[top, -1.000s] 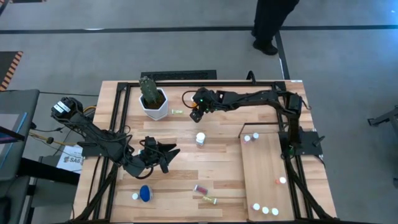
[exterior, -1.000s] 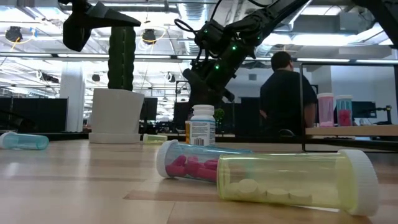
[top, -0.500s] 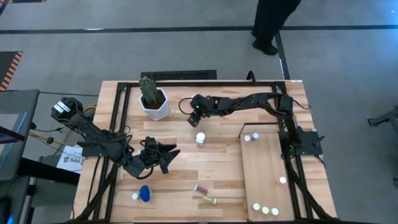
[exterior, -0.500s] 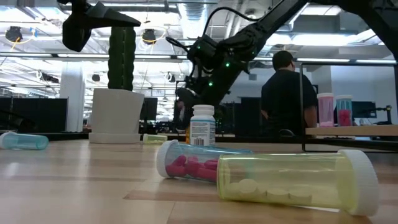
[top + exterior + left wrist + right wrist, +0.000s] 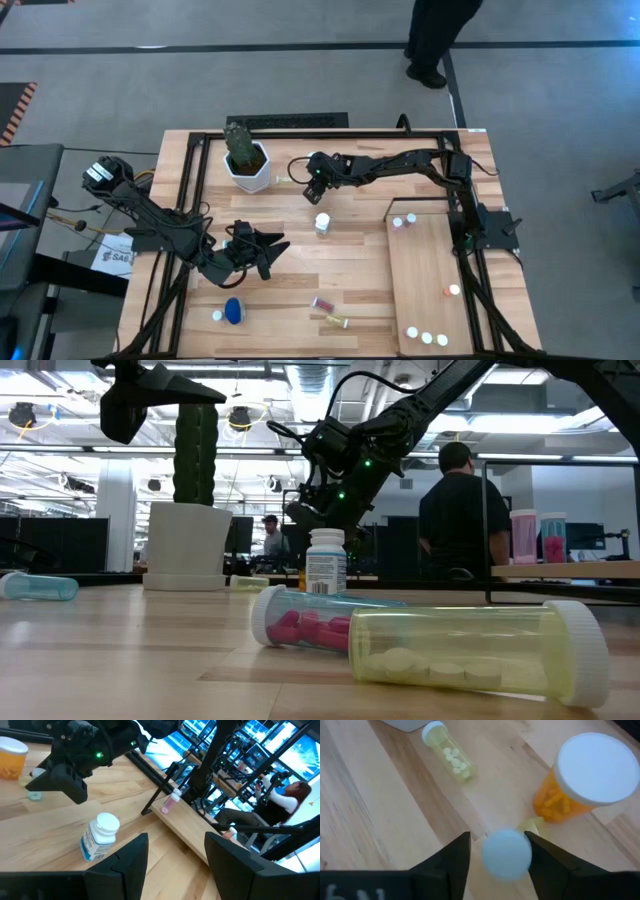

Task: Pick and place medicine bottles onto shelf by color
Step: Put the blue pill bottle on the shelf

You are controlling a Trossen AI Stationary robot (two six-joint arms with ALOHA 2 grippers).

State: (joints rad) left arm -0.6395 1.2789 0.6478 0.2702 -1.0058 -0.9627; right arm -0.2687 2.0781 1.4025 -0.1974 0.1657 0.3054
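Grey floor (image 5: 300, 80) surrounded the table, crossed by a dark line (image 5: 200, 46) near the frame's top. In the low view, ceiling lights (image 5: 240, 417) glowed above, and a person (image 5: 455, 510) stood right of centre, beside dark desks.

The planked table (image 5: 300, 270) carries a potted cactus (image 5: 245, 160), scattered medicine bottles (image 5: 322, 223), and the shelf (image 5: 425, 275) holding several more.

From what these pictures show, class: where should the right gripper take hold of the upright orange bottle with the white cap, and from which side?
Grip the orange bottle around its body just below the white cap, coming down from above. It stands upright, so its round sides are free; the open right gripper hovers beside it, a small pale-capped vial between its fingers.
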